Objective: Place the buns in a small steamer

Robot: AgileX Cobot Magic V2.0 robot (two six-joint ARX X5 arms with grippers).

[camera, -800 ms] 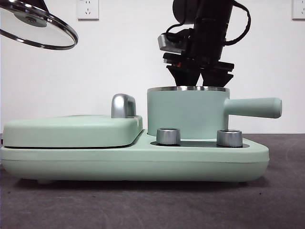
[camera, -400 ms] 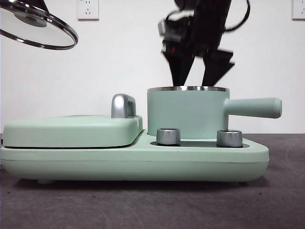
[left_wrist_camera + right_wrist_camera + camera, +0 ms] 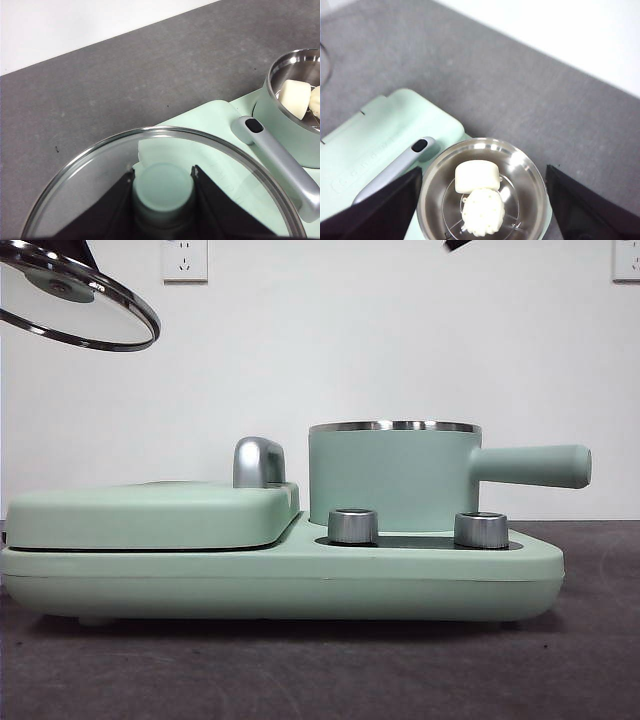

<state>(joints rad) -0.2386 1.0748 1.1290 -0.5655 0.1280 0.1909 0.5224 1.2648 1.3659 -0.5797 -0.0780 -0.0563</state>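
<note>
Both buns sit in the steamer, low centre of our right wrist view; soft, so we'd pinch their sides lightly. Right gripper is spread, empty. Left gripper clamps the lid knob.

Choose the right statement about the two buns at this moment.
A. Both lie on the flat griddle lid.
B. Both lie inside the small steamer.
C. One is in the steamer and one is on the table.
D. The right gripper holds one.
B: the right wrist view shows the smooth bun and the ridged bun side by side inside the small steamer.
</note>
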